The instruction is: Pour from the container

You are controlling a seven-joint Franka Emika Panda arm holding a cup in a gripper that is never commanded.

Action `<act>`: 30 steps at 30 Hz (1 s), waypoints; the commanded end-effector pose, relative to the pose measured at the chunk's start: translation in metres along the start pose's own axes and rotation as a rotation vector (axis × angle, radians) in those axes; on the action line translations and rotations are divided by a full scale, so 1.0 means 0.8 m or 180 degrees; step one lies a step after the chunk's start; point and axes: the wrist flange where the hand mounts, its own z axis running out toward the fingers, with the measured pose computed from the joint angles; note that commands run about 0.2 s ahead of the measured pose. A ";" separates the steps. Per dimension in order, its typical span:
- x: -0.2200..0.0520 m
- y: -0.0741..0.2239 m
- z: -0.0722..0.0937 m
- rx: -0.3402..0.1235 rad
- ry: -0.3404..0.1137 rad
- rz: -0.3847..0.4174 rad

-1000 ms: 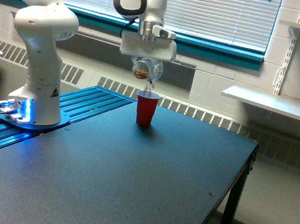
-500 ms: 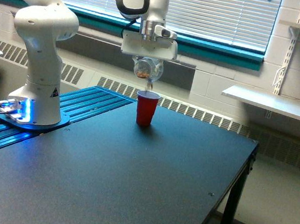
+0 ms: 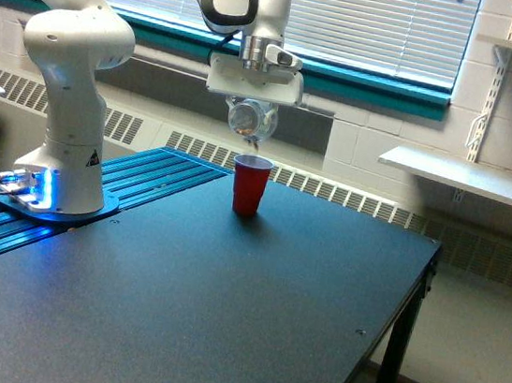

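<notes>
A wide dark table (image 3: pixel 221 310) fills the lower part of the exterior view, with a ribbed blue-lit strip along its edge at the exterior view's left. On that strip stands the white arm (image 3: pixel 69 72), its base glowing blue, its upper links reaching across toward the middle of the scene in front of the window blinds (image 3: pixel 373 18). A white shelf (image 3: pixel 470 177) hangs on the wall at the exterior view's right.

The arm's wrist points nearly level, and under the flat white hand the gripper (image 3: pixel 251 117) has its fingers clenched on the container (image 3: pixel 250 118), a clear jar turned well over on its side, its mouth tipped downward. A few brownish pieces show faintly through its wall; how many cannot be told. The container hangs in the air directly above the red cup (image 3: pixel 249 185), close to its rim but apart from it. That 1 cup stands upright on the table near the far edge.
</notes>
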 end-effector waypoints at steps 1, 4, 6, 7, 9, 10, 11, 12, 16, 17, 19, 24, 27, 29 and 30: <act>0.004 0.000 -0.002 -0.0025 -0.0043 -0.0021; 0.006 -0.001 -0.002 -0.0031 -0.0054 -0.0037; 0.007 -0.001 -0.003 -0.0037 -0.0061 -0.0051; 0.008 -0.001 -0.003 -0.0042 -0.0062 -0.0057; 0.009 -0.001 -0.003 -0.0048 -0.0064 -0.0061; 0.009 -0.001 -0.003 -0.0057 -0.0069 -0.0060; 0.010 -0.001 -0.004 -0.0062 -0.0071 -0.0062; 0.010 -0.001 -0.004 -0.0061 -0.0072 -0.0064; 0.011 -0.001 -0.003 -0.0073 -0.0089 -0.0079; 0.011 -0.001 -0.003 -0.0076 -0.0092 -0.0080; 0.011 -0.001 -0.003 -0.0076 -0.0109 -0.0096; 0.011 -0.002 -0.002 -0.0082 -0.0132 -0.0112; 0.011 -0.002 -0.002 -0.0084 -0.0142 -0.0125; 0.012 -0.002 -0.003 -0.0084 -0.0145 -0.0132; 0.012 -0.002 -0.003 -0.0082 -0.0146 -0.0136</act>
